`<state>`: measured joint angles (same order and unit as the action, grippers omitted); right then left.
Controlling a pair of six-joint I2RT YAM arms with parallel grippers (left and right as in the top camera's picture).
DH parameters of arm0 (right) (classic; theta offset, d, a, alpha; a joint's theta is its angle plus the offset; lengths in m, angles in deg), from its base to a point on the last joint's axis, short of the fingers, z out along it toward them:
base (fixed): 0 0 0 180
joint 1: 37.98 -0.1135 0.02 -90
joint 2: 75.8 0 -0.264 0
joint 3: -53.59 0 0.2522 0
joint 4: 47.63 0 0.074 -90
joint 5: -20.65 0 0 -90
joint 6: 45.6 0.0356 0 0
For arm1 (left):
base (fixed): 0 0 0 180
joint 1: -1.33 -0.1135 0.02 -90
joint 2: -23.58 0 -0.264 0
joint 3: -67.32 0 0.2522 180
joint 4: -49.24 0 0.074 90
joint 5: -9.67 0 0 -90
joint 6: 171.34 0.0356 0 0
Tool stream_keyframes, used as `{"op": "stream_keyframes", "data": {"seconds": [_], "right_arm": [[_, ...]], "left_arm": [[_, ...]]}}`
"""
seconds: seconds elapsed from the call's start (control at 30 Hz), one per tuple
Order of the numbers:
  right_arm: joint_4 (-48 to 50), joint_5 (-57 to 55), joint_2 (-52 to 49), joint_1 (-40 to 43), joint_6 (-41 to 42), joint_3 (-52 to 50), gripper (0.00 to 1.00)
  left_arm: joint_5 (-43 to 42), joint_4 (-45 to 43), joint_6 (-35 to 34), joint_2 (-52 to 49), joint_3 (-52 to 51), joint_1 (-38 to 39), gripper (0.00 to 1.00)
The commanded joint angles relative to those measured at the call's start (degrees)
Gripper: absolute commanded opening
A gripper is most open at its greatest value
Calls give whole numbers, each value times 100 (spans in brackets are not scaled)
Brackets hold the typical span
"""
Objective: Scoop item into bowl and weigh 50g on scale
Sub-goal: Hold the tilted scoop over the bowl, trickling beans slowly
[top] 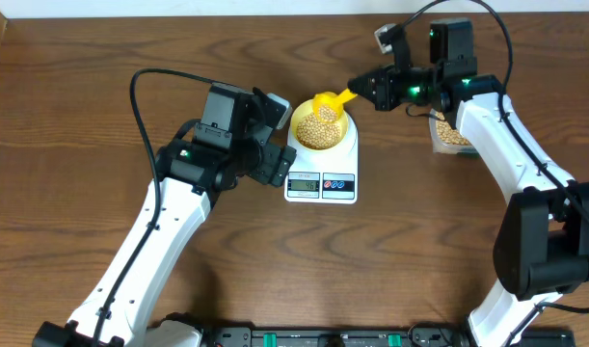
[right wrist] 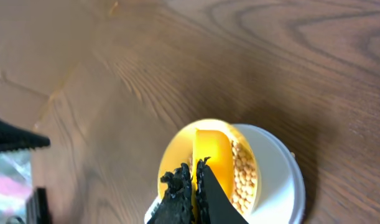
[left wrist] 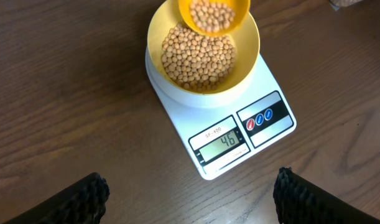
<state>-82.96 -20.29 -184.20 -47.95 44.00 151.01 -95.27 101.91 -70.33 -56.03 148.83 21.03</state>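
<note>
The pale yellow bowl stands on the white scale and holds a heap of tan beans. The display reads 46. My right gripper is shut on the handle of a yellow scoop, whose cup of beans hangs over the bowl's far side. In the right wrist view the scoop lies over the bowl beyond my fingers. My left gripper is open and empty, just to the left of the scale.
A clear plastic tub with more beans stands at the right, under my right arm. My left arm lies close against the scale's left side. The rest is brown wooden tabletop.
</note>
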Motion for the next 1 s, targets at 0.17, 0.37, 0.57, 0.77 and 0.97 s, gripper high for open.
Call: {"op": "stream_keyframes", "data": {"seconds": [0.17, 0.37, 0.57, 0.77, 0.97], "right_arm": [[-4, 55, -48, -170, -1598, -11, 1], [-435, 52, -48, -179, -1725, -11, 1], [-24, -31, -48, -177, -1845, -11, 1], [-96, -114, -48, -212, -1703, -11, 1], [-39, -94, -48, -212, -1381, -11, 1]], "left_arm": [[-48, -2, 98, 11, -15, -20, 87], [-48, -2, 98, 11, -15, -20, 87], [-48, -2, 98, 11, -15, -20, 87], [-48, -2, 98, 11, -15, -17, 87], [-48, -2, 98, 11, -15, -20, 87]]}}
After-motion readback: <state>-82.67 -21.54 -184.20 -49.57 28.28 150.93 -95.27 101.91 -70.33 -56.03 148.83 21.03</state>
